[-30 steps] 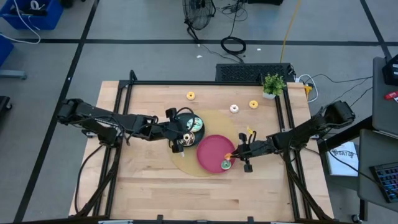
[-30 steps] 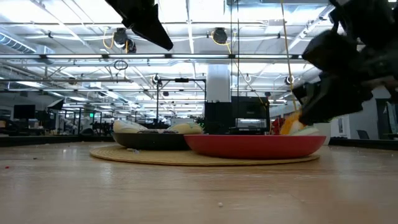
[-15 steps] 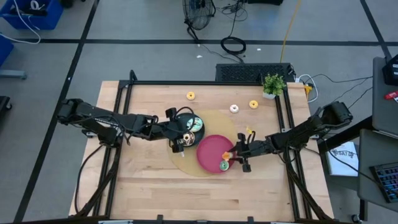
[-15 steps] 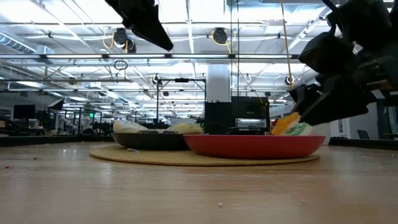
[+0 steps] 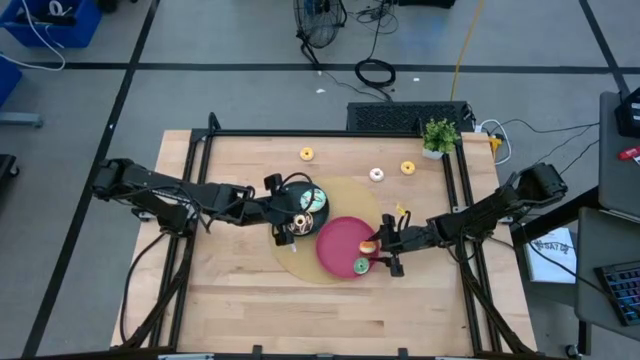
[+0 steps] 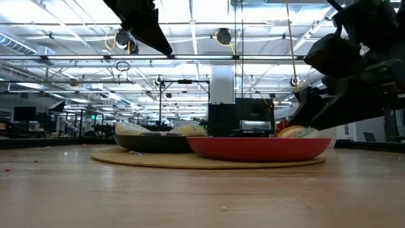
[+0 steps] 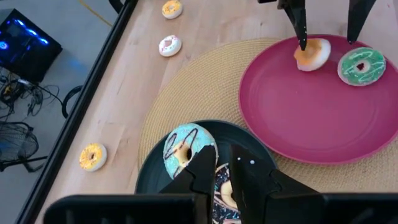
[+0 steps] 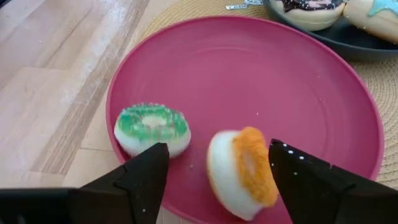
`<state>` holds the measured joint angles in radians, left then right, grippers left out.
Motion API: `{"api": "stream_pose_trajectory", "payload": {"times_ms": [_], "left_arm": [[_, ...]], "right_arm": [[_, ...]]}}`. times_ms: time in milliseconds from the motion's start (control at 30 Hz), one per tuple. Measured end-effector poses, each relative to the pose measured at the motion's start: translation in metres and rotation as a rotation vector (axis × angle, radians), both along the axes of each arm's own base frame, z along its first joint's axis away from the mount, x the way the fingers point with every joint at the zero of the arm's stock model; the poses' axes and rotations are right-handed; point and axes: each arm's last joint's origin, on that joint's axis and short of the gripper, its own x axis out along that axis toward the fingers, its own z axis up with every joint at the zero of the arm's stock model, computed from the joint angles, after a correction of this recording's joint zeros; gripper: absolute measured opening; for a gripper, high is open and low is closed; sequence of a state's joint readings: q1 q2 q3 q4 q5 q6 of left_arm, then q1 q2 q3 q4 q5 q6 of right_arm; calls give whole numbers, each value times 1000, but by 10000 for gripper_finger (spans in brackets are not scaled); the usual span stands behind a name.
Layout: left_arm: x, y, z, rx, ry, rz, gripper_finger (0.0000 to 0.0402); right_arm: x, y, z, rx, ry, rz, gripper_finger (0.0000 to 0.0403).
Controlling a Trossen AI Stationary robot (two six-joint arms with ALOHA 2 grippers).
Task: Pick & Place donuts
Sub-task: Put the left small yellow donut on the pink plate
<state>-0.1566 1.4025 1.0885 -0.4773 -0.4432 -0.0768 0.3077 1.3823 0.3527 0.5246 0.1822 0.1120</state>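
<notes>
Right gripper (image 8: 214, 174): we have just opened our jaws; they now stand apart on either side of the orange donut (image 8: 242, 173), no longer clamped on it.
Orange donut: it has dropped from our grip onto the red plate (image 8: 280, 81); it rests tilted on its edge, just beside the green donut (image 8: 152, 129).
Meaning: we judge this placement done; two donuts now lie on the red plate.
Left gripper (image 7: 225, 180): closed, holding nothing that we can see; we hover over the black plate (image 7: 149, 177) with its teal donut (image 7: 185, 148).
Left to do: three donuts (image 5: 306, 153) wait on the table's far side.
</notes>
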Motion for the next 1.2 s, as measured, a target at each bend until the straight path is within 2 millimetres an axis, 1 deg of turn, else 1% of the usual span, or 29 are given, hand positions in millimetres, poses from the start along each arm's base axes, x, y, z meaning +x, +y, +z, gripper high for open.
{"api": "stream_pose_trajectory", "payload": {"times_ms": [167,267,400,533,600,667,767,833,900,967,1033,1100,1200], "left_arm": [[0,0,0,-1,2,2,51],[0,0,0,12,1,-10,51],[5,2,5,50,-42,-39,51],[8,17,13,36,-125,-65,51],[10,29,5,24,-150,-98,51],[8,45,-9,16,-164,-126,51],[4,78,-25,10,-282,-108,51],[-4,100,-38,-22,-339,-82,51],[-12,120,-46,-62,-391,-13,51],[-19,139,-51,-132,-428,115,51],[-29,156,-58,-218,-393,260,51],[-37,169,-62,-252,-330,348,51],[-38,180,-57,-211,-237,346,52]], "right_arm": [[-1,0,1,-22,0,11,267],[-2,-1,9,-18,-37,15,263],[-6,-2,32,4,-153,22,258],[-19,-6,59,13,-262,30,257],[-28,-9,70,11,-304,33,257],[-36,-12,80,15,-346,34,258],[-46,-15,92,32,-405,34,257],[-52,-17,96,33,-417,35,256],[-57,-18,95,20,-392,38,256],[-60,-19,90,16,-377,39,257],[-64,-20,83,17,-383,37,258],[-67,-22,77,0,-410,15,258],[-70,-25,73,-37,-462,-34,256]]}}
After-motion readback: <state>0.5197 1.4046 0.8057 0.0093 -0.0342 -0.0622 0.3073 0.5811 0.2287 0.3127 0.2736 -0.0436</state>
